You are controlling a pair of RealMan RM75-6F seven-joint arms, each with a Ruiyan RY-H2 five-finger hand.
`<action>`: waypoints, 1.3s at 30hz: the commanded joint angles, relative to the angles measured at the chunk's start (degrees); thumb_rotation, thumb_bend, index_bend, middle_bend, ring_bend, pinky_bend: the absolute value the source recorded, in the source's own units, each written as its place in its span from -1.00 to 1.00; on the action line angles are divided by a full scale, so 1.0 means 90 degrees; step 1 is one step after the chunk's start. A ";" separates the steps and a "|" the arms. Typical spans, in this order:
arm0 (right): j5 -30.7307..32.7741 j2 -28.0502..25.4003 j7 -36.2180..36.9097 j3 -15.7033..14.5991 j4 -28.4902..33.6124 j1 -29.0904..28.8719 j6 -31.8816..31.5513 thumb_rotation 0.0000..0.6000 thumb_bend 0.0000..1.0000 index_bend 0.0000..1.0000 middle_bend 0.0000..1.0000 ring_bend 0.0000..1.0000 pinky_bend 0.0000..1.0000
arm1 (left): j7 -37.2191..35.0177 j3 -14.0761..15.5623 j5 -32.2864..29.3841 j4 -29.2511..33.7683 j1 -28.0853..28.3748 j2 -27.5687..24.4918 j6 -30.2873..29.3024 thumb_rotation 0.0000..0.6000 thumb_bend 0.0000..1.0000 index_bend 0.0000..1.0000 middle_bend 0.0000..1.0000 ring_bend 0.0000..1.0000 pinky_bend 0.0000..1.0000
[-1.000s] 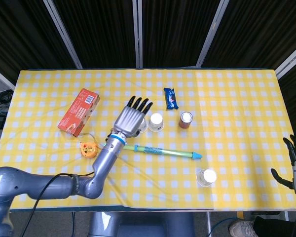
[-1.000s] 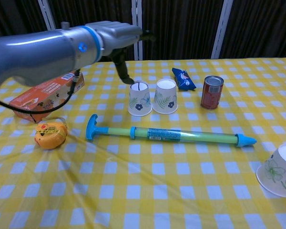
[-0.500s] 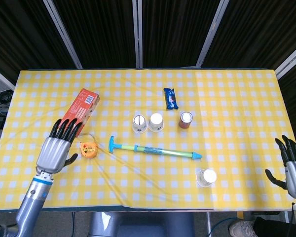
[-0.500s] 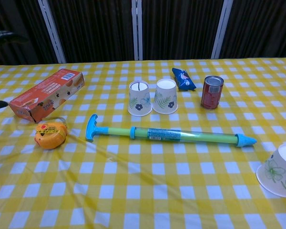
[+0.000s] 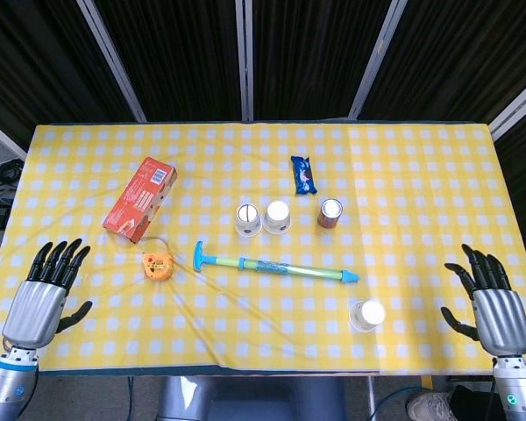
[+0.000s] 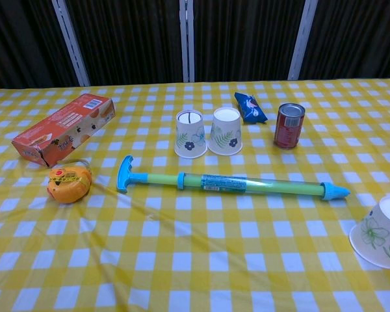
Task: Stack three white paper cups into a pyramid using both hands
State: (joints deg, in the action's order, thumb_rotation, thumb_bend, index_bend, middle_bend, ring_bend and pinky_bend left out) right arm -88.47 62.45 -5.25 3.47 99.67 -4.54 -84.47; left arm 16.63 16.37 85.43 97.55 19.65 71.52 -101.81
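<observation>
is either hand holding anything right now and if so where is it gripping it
Nothing is held. The left hand and right hand both hover open near the table's front corners, fingers spread, apart from every paper cup.

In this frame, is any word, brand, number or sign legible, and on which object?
No text can be read.
Red box: white label and print, blurred.
Blue snack packet: print too small.
Red can: label unreadable.
Orange round packet: red band, blurred.
Water squirter: sticker too small.
</observation>
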 commanded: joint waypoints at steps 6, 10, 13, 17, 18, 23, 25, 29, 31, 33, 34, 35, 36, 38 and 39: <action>0.0126 0.0040 -0.1960 -0.0427 0.1441 -0.0526 0.1427 1.00 -0.70 -0.39 -1.00 -1.00 -1.00 | -0.0400 -0.0148 0.0509 0.0120 -0.0205 -0.0389 0.0278 1.00 -0.56 -1.00 -1.00 -1.00 -1.00; 0.0498 0.0246 -0.2356 -0.0391 0.1500 -0.0625 0.1644 1.00 -0.70 -0.43 -1.00 -1.00 -1.00 | -0.0484 -0.0204 0.0634 0.0131 -0.0273 -0.0453 0.0366 1.00 -0.56 -1.00 -1.00 -1.00 -1.00; 0.0772 0.0370 -0.2528 -0.0369 0.1501 -0.0694 0.1778 1.00 -0.70 -0.47 -1.00 -1.00 -1.00 | -0.0510 -0.0280 0.0727 0.0127 -0.0342 -0.0485 0.0404 1.00 -0.56 -1.00 -1.00 -1.00 -1.00; 0.0999 0.0551 -0.2684 -0.0341 0.1416 -0.0758 0.1832 1.00 -0.70 -0.47 -1.00 -1.00 -1.00 | -0.0565 -0.0406 0.0775 0.0132 -0.0432 -0.0515 0.0466 1.00 -0.57 -1.00 -1.00 -1.00 -1.00; 0.1055 0.0592 -0.2703 -0.0337 0.1399 -0.0775 0.1851 1.00 -0.70 -0.47 -1.00 -1.00 -1.00 | -0.0570 -0.0440 0.0786 0.0129 -0.0451 -0.0519 0.0491 1.00 -0.57 -1.00 -1.00 -1.00 -1.00; 0.1292 0.0744 -0.2694 -0.0276 0.1286 -0.0878 0.1929 1.00 -0.69 -0.47 -1.00 -1.00 -1.00 | -0.0536 -0.0565 0.0873 0.0117 -0.0525 -0.0518 0.0661 1.00 -0.57 -1.00 -1.00 -1.00 -1.00; 0.1335 0.0804 -0.2670 -0.0267 0.1227 -0.0916 0.1953 1.00 -0.68 -0.47 -1.00 -1.00 -1.00 | -0.0518 -0.0613 0.0902 0.0114 -0.0558 -0.0515 0.0714 1.00 -0.57 -1.00 -1.00 -1.00 -1.00; 0.1444 0.0932 -0.2702 -0.0251 0.1066 -0.0984 0.1989 1.00 -0.62 -0.45 -1.00 -1.00 -1.00 | -0.0509 -0.0697 0.0945 0.0127 -0.0614 -0.0519 0.0805 1.00 -0.57 -1.00 -1.00 -1.00 -1.00; 0.1509 0.0991 -0.2697 -0.0241 0.0991 -0.1024 0.2014 1.00 -0.58 -0.42 -1.00 -1.00 -1.00 | -0.0514 -0.0753 0.0963 0.0131 -0.0651 -0.0526 0.0848 1.00 -0.57 -1.00 -1.00 -1.00 -1.00; 0.1577 0.1040 -0.2737 -0.0223 0.0908 -0.1055 0.2018 1.00 -0.55 -0.39 -1.00 -1.00 -1.00 | -0.0519 -0.0783 0.0985 0.0134 -0.0675 -0.0532 0.0883 1.00 -0.56 -1.00 -1.00 -1.00 -1.00; 0.1600 0.1058 -0.2754 -0.0219 0.0883 -0.1064 0.2015 1.00 -0.54 -0.38 -1.00 -1.00 -1.00 | -0.0521 -0.0796 0.0993 0.0135 -0.0685 -0.0536 0.0895 1.00 -0.57 -1.00 -1.00 -1.00 -1.00; 0.1624 0.1076 -0.2764 -0.0215 0.0859 -0.1072 0.2014 1.00 -0.54 -0.36 -1.00 -1.00 -1.00 | -0.0524 -0.0810 0.1000 0.0136 -0.0694 -0.0539 0.0905 1.00 -0.57 -1.00 -1.00 -1.00 -1.00; 0.1647 0.1093 -0.2764 -0.0213 0.0839 -0.1079 0.2014 1.00 -0.52 -0.35 -1.00 -1.00 -1.00 | -0.0527 -0.0824 0.1009 0.0137 -0.0703 -0.0541 0.0913 1.00 -0.57 -1.00 -1.00 -1.00 -1.00; 0.1705 0.1124 -0.2753 -0.0215 0.0795 -0.1093 0.2026 1.00 -0.48 -0.30 -1.00 -1.00 -1.00 | -0.0537 -0.0857 0.1030 0.0137 -0.0727 -0.0546 0.0936 1.00 -0.57 -1.00 -1.00 -1.00 -1.00; 0.1728 0.1143 -0.2752 -0.0221 0.0761 -0.1100 0.2025 1.00 -0.45 -0.25 -0.98 -1.00 -1.00 | -0.0543 -0.0874 0.1041 0.0137 -0.0741 -0.0548 0.0951 1.00 -0.57 -1.00 -1.00 -1.00 -1.00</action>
State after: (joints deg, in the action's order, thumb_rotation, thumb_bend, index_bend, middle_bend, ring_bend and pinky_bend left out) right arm -73.04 72.61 -30.04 1.51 106.70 -14.36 -66.27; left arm 11.79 8.59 94.73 98.78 13.05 66.61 -93.33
